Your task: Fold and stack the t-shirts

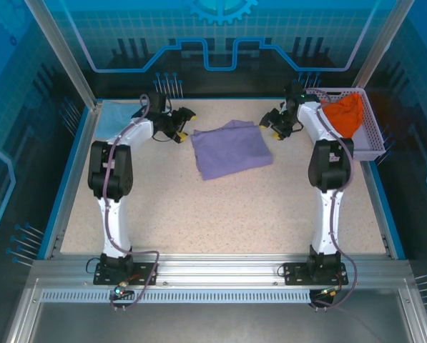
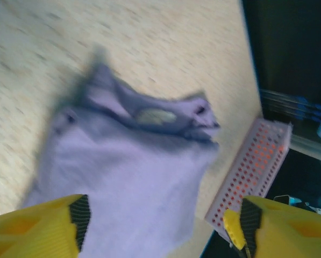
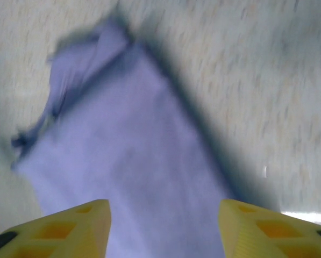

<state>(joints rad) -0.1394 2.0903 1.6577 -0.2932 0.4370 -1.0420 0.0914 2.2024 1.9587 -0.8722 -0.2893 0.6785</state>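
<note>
Landmark: the pale lattice basket [image 1: 376, 146], at the far right edge of the table [image 1: 234, 221].
Lavender t-shirt [image 1: 231, 148]: folded into a rough rectangle and lying flat on the table, left of the basket and apart from it. In my left wrist view its neck opening faces up, and the basket's wall stands past the cloth's far edge.
Orange t-shirt [image 1: 344, 114]: bunched up inside the basket, rising above its rim.
Light blue t-shirt [image 1: 113, 114]: flat in the far corner of the table, on the opposite side from the basket and well apart from it.
My left gripper [image 2: 163, 226]: jaws spread wide, nothing between them. It sits just beside the lavender shirt's edge that faces away from the basket.
My right gripper [image 3: 163, 220]: jaws released too, gripping nothing. It sits between the lavender shirt and the basket, near the shirt's far corner on the basket side.
Cloth under my fingers: both wrist views are blurred. The lavender fabric lies below the yellow fingertips [image 3: 69, 226], and no tip touches it.
</note>
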